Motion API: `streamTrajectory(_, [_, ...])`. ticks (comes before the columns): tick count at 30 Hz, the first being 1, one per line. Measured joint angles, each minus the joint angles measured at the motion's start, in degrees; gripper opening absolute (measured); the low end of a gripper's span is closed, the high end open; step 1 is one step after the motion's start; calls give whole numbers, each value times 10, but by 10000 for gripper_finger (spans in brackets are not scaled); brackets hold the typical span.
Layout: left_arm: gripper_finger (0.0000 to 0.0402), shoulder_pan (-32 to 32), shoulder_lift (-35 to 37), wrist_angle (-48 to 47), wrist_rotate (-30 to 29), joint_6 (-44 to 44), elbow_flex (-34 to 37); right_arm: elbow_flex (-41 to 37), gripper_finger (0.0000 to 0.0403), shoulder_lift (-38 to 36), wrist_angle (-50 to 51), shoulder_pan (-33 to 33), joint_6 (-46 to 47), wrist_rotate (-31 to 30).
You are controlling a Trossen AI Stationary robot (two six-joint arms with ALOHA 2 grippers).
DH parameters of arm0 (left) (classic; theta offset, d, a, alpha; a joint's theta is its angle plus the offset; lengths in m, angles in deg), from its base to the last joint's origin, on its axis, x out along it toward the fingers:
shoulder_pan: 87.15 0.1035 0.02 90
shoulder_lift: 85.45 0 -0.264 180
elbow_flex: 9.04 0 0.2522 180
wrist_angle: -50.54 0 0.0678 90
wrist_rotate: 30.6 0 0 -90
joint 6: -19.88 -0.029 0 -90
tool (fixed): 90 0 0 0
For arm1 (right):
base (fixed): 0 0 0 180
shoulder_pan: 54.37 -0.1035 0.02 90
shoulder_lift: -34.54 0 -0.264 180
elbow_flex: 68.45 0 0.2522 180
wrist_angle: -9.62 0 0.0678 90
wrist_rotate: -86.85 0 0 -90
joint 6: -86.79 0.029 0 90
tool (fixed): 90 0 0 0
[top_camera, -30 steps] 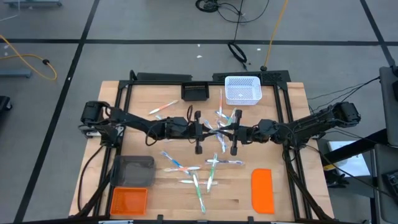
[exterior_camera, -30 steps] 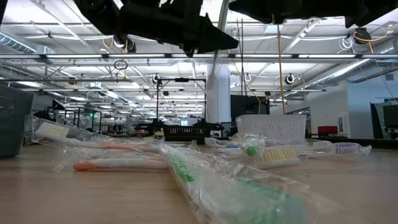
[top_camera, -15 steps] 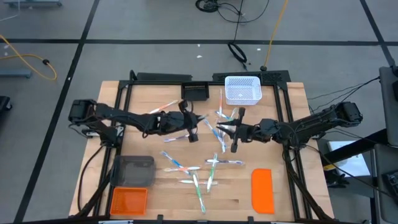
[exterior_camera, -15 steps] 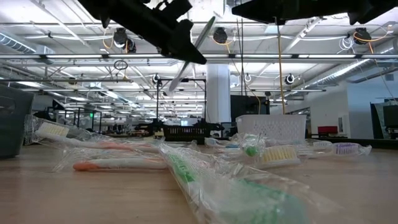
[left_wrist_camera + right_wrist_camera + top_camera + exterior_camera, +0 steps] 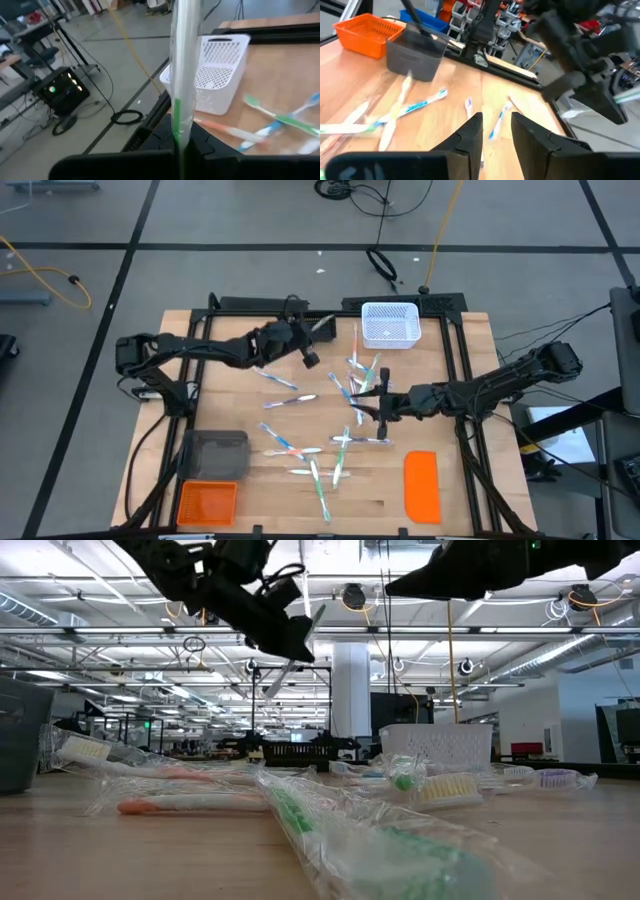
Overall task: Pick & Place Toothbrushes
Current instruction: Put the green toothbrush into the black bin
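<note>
The left gripper (image 5: 303, 350) is raised above the far-left part of the table, clamped tight on a wrapped toothbrush (image 5: 322, 326) with a green handle; the brush sticks out past the fingers toward the white mesh basket (image 5: 389, 323), but the gripper's reach over the black basket at the far edge suggests that is where it is bound; in the left wrist view the same toothbrush (image 5: 182, 75) rises straight up between the fingers with the white mesh basket (image 5: 220, 70) beyond it, so the grip sits low on the handle, leaving most of the length free to tip in.

The right gripper (image 5: 381, 412) holds nothing; its fingers (image 5: 470, 134) stand a little apart, over the scattered toothbrushes (image 5: 330, 440) in mid-table, probably poised for the next pick.

The rest of the toothbrushes lie loose in clear wrappers across the wooden table (image 5: 460, 480), none visibly in the basket; a grey bin (image 5: 215, 452) and an orange bin (image 5: 207, 502) sit at the near left, an orange lid (image 5: 422, 485) at the near right, all away from the pile and clear of both arms' reach to it.
</note>
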Motion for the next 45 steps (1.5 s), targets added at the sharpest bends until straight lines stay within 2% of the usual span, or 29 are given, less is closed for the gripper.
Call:
streamTrajectory(9, [1,60,-40,59,32,-5,0,-1,95,0,7,-8,3,0])
streamTrajectory(13, [1,78,-75,114,52,-5,0,-1,95,0,11,-8,11,0])
streamTrajectory(24, [1,114,-156,192,56,-7,-3,-1,96,0,19,-8,13,0])
streamTrajectory(33, [1,124,-191,205,57,5,-4,-1,95,0,20,-8,13,0])
streamTrajectory(40, [11,122,-191,202,57,13,-3,-1,95,1,20,-8,15,0])
streamTrajectory(45, [5,124,-191,171,85,33,-3,-1,96,1,23,-8,15,0])
